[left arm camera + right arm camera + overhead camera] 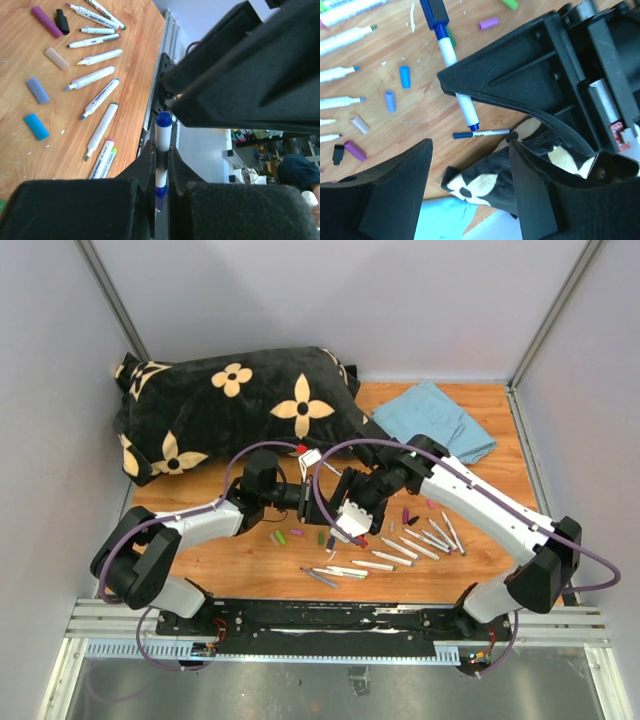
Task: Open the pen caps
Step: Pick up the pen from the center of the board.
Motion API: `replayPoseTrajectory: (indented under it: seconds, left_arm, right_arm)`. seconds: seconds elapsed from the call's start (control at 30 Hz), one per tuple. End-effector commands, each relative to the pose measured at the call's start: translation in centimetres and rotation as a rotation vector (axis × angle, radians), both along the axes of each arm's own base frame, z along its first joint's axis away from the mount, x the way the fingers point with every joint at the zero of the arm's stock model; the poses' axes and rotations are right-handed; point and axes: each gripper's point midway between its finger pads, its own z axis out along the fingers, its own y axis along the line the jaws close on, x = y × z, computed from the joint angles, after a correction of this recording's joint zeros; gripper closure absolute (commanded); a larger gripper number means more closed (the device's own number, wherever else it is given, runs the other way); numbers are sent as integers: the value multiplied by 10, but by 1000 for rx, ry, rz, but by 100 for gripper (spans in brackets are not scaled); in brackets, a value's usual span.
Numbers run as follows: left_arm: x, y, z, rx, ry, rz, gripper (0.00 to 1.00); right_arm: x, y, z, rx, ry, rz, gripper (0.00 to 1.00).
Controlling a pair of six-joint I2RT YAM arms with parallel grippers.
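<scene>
While the left tool (pixel 160 161) is pressed together on the white barrel of a pen (pixel 162 137), held off the tabletop (pixel 15 60) at mid-frame of the top view, the right tool (pixel 470 147) faces it with jaws spread and nothing between them.

- Grip is mid-barrel, so both ends stick out. A blue cap (pixel 163 120) sits on the end that points away from the right tool.
- Judgement: this hold leaves the tail end, not the cap, facing the right tool while the left side braces the pen.
- Right wrist view: the pen's end lies just above the gap between the jaws, not inside it. Alignment is not yet made.
- Loose caps (pixel 405 76) in blue, purple, black and pale tones lie scattered at the left of the right wrist view. Uncapped pens (pixel 95 77) lie in a rough row at the upper left of the left wrist view.
- Judgement: most of the batch looks done, and it lies low in frame, away from where the tools meet.
- Risk: the tail plug is short, so an off-centre closure could nip the barrel instead.
</scene>
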Motion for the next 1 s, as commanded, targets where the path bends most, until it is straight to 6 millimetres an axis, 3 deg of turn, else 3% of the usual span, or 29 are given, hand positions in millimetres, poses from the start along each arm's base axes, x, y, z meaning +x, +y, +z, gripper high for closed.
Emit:
replayPoseTrajectory:
  seconds: [0.0,0.17,0.33,0.6,0.7,0.97]
  left_arm:
    - [-4,-5,10,-28,-38,-54,100]
    - [-8,-7,12,-34,-46,-72,100]
    - [-9,-8,10,-32,-41,-82,100]
    - [-6,-8,11,-27,-49,-68,99]
    - [-4,-7,10,-8,-62,-46,89]
    - [-5,5,25,-16,-142,52,42]
  right_arm:
    - [7,-3,-20,-104,-68,-27,38]
    - [0,0,-36,-162,-92,-2,49]
    - [-8,5,-37,-172,-94,8,62]
    - [-13,2,-44,-205,-103,4,90]
    - [-11,-2,-43,-207,-118,-21,99]
    - [-12,-21,-34,-154,-105,-155,99]
